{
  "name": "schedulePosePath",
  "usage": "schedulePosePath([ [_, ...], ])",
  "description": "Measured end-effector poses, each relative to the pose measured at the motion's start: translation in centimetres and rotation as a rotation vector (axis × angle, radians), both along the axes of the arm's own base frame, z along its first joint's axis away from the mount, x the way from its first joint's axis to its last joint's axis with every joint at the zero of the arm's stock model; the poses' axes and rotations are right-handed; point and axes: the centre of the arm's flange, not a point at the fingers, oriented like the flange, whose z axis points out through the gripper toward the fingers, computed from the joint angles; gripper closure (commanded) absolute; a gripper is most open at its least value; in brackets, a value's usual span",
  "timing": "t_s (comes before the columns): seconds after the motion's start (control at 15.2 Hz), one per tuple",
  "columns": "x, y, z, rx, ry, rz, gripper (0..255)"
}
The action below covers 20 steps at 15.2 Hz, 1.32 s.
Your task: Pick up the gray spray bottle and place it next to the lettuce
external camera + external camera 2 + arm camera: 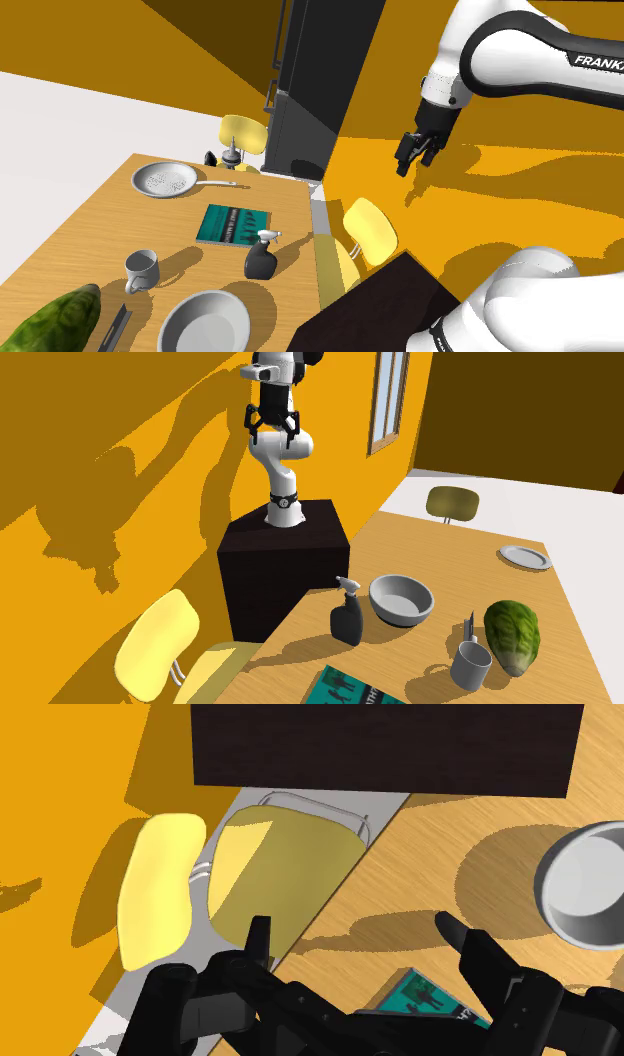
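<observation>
We find the gripper (418, 150) released and empty, raised clear of the counter (120, 215), the approach not yet made. In the shoulder view, the spray bottle (261, 258) stands upright at one o'clock of the bowl (205, 322), with the lettuce (60, 320) at its nine.

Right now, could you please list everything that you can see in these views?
Spray bottle: one, dark grey with a pale head, table edge near the stand.
Lettuce: one, green, shoulder view's lower left.
Bowl: one, grey, between bottle and lettuce.
Mug: one, grey, beside the lettuce.
Knife: one, grey, by the lettuce.
Book: one, teal, beside the bottle.
Pan: one, grey, table's far end.
Chairs: three, yellow, at the table's side and both ends.
Table: one, light brown.
Stand: one, dark, beside the table.
Arm: one, white.
End effector: one, black, open, raised, holding nothing.
</observation>
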Motion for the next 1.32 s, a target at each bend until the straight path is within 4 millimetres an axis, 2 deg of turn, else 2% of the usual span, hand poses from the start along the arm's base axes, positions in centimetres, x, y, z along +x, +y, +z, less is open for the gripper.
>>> schedulePosePath([
  [0.07,0.0,0.0,0.0,0.000,0.000,0.000,0],
  [0.2,0.1,-0.1,-1.4,0.012,-0.014,0.031,0],
  [0.4,0.7,-0.5,-4.7,0.041,-0.047,0.103,0],
  [0.53,0.7,-0.5,-7.4,0.062,-0.073,0.156,0],
  [0.99,2.6,-0.8,-16.0,0.135,-0.160,0.340,0],
  [1.32,4.4,0.1,-21.8,0.190,-0.225,0.471,0],
])
